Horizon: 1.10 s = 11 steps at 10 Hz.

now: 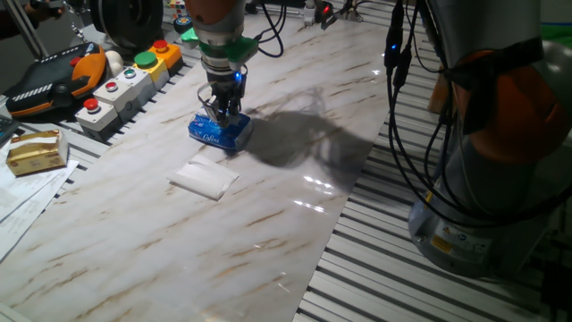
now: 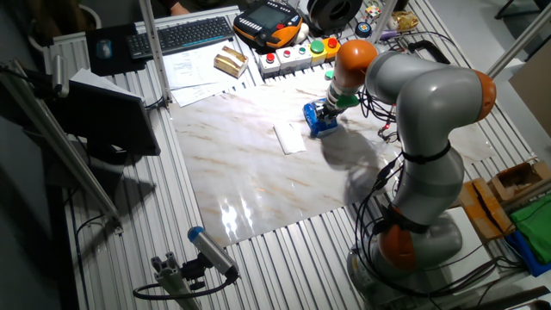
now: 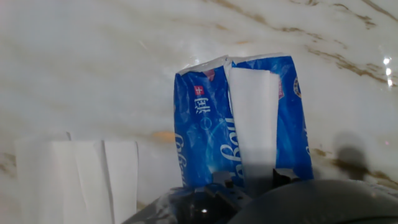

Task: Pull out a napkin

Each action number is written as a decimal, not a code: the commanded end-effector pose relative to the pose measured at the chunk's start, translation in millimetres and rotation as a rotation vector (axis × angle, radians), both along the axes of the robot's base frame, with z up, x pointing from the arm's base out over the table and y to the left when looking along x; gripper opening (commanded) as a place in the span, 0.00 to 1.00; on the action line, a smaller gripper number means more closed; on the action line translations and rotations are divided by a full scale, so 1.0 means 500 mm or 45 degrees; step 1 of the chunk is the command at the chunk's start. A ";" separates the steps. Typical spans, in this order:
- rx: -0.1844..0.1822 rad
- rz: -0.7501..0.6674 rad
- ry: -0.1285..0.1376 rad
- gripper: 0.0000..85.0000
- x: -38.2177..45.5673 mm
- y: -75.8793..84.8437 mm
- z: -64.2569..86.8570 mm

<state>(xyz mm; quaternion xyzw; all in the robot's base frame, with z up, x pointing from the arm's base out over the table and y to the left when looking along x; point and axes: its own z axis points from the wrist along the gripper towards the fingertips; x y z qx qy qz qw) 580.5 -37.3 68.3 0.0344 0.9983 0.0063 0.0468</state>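
Observation:
The blue-and-white tissue pack (image 1: 219,132) lies on the marble tabletop (image 1: 295,206); it also shows in the other fixed view (image 2: 320,122) and the hand view (image 3: 199,137). A white napkin (image 3: 254,112) runs as a strip along the pack's top opening. My gripper (image 1: 223,114) stands straight down on the pack, and its fingertips (image 3: 283,177) close in on the near end of this napkin. A second folded white napkin (image 1: 204,177) lies flat on the table just beside the pack, apart from the gripper; the hand view shows it (image 3: 87,180) at lower left.
Button boxes (image 1: 125,80), an orange-and-black pendant (image 1: 54,76) and a small yellowish box (image 1: 36,150) sit past the tabletop's left edge. The arm's base (image 1: 500,179) and hanging cables (image 1: 420,134) stand at the right on the ribbed frame.

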 end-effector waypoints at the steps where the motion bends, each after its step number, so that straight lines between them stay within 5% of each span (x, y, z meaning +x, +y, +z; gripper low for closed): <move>1: 0.000 0.004 0.000 0.38 0.000 0.000 0.001; 3: 0.001 0.012 0.000 0.27 0.000 0.000 0.003; 5: 0.014 0.023 0.000 0.04 -0.002 -0.002 0.008; 11: 0.007 0.008 -0.014 0.01 0.000 0.007 0.035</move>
